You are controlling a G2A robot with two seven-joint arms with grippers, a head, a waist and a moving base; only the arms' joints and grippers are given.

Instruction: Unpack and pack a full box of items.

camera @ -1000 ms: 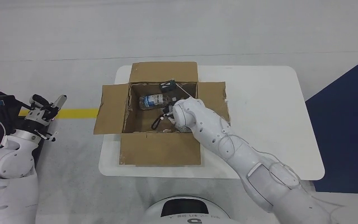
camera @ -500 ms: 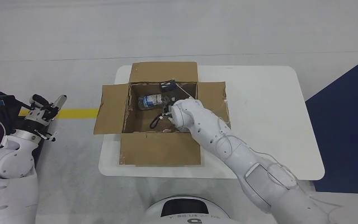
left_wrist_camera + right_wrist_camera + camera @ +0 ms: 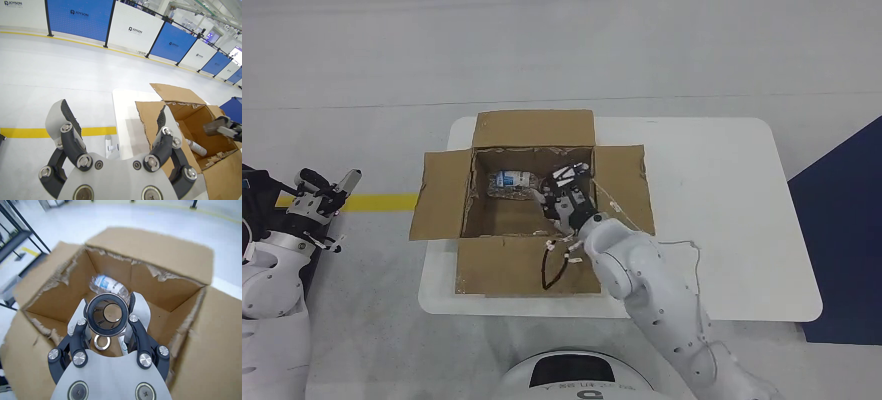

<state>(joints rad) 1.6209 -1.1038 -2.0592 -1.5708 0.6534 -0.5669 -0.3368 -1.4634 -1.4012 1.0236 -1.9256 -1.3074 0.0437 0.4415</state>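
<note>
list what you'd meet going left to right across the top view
left gripper, left box flap, water bottle, right gripper holding the metal cylinder, right box flap, bare table

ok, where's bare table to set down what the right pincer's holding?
Free: the table from the box to its right edge. Crowded: inside the box, with bottle, tube, ring and paper scraps; flaps cover the left and front margins. The right pincer holds the cylinder above the box.
</note>
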